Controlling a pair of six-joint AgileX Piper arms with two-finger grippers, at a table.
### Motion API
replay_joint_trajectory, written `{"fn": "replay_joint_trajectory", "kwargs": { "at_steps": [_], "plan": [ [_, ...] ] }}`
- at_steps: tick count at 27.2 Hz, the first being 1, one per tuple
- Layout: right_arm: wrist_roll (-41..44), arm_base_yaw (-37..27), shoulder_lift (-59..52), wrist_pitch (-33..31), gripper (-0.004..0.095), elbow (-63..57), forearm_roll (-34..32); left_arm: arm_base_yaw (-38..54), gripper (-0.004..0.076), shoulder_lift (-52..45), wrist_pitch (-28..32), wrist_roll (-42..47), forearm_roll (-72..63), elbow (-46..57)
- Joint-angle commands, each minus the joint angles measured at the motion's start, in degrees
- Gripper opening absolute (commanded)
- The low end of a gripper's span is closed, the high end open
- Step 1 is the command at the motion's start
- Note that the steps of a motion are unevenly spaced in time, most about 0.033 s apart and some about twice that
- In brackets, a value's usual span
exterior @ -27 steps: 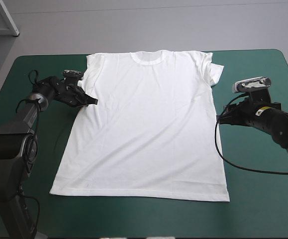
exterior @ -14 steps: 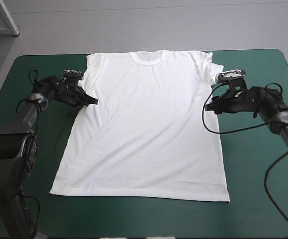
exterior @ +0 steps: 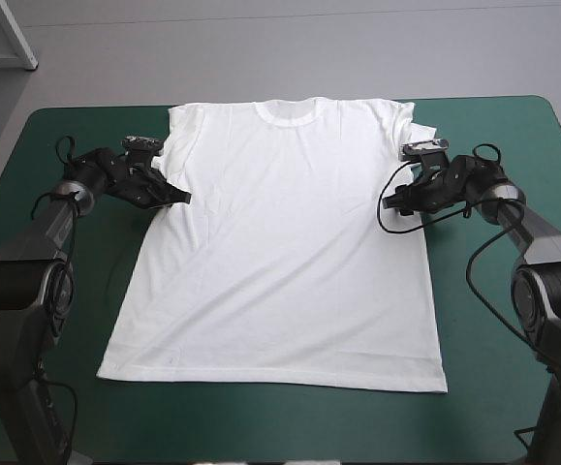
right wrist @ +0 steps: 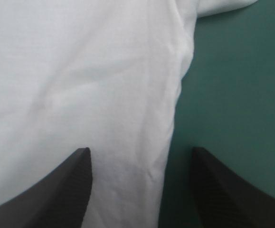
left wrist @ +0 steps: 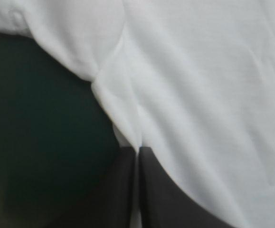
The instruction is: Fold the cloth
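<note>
Spread flat on the teal-green cover (exterior: 513, 387), about its middle: the T-shirt (exterior: 280, 252), white and short-sleeved. Points with the collar (exterior: 290, 111) toward the far edge and the bottom hem (exterior: 270, 376) toward the near edge. Runs long from far to near, with one sleeve out to each side.

Looks light, thin and very soft (only a few shallow wrinkles across the chest). Probably sags and drapes when lifted, and keeps no shape by itself. Not fragile, and likely not slippery between the black fingers. Best taken at the two side edges just under the sleeves, one pinch on each side, so as to rise evenly and fold over in one piece.

At the left gripper (exterior: 171, 194): fingers pressed together on a small fold of the cloth edge, under the sleeve of that side. At the right gripper (exterior: 394, 201): fingers spread apart, nothing held. Stands with one finger above the cloth and one above the bare cover, the side edge between them, just below the right sleeve (exterior: 418, 131).
</note>
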State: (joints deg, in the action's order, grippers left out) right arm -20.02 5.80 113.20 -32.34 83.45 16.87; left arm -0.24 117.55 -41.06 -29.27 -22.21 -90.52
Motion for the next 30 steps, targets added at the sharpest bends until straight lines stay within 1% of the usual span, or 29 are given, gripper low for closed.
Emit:
{"fn": "replay_joint_trajectory", "kwargs": {
  "at_steps": [1,2,3,4,5,6,8,11,16,19,23,27,30],
  "plan": [
    [-0.8,1.2,-1.1,-2.6,0.0411,1.2,0.9,-0.5,0.0019,-2.0,-2.1,0.3,-0.7,-0.9],
    [-1.5,1.5,-1.1,-3.6,0.0311,1.2,0.8,-0.5,0.0019,-2.0,-2.1,0.2,-0.7,-0.9],
    [-1.5,1.6,-1.1,-3.9,0.0234,1.2,0.7,-0.5,0.0019,-2.0,-2.0,0.2,-0.7,-0.9],
    [-1.8,1.6,-1.1,-3.9,0.0096,1.2,0.7,-0.5,0.0019,-2.0,-1.7,0.2,-0.7,-0.9],
    [-1.8,1.6,-1.1,-3.9,0.006,1.2,0.5,-0.5,0.0019,-2.0,-1.6,0.2,-0.7,-0.9],
    [-1.5,1.5,-1.1,-3.4,-0.0017,1.2,-0.1,-0.5,0.0019,-2.0,-1.2,0.2,-0.7,-0.9],
    [0.1,1.3,-1.1,-2.3,-0.0011,1.3,-1.6,-0.5,0.0019,-2.0,-0.9,0.4,-0.7,-0.9],
    [0.3,1.3,-2.0,-2.6,-0.0011,3.0,-3.7,-0.5,0.0019,-3.1,-0.5,0.4,-1.1,-0.9],
    [0.1,1.3,-6.8,-2.7,-0.0012,6.4,-3.7,-0.5,0.0019,-7.4,1.6,0.6,-1.1,-0.9],
    [-0.4,1.3,-10.9,-2.7,-0.0012,9.3,-3.7,-0.4,0.0019,-11.5,3.1,0.7,-1.1,-0.9],
    [-0.8,1.3,-16.4,-3.1,-0.0014,13.4,-3.7,0.5,0.0019,-17.8,5.7,3.3,-2.4,-1.1],
    [-0.9,1.3,-20.9,-3.8,-0.0014,16.5,-3.2,1.2,0.0019,-23.7,5.4,2.8,-3.8,-3.7],
    [-1.6,1.3,-24.4,-6.3,-0.0014,18.6,-2.1,1.2,0.0019,-27.9,4.1,2.8,-3.8,-6.6]
  ]
}}
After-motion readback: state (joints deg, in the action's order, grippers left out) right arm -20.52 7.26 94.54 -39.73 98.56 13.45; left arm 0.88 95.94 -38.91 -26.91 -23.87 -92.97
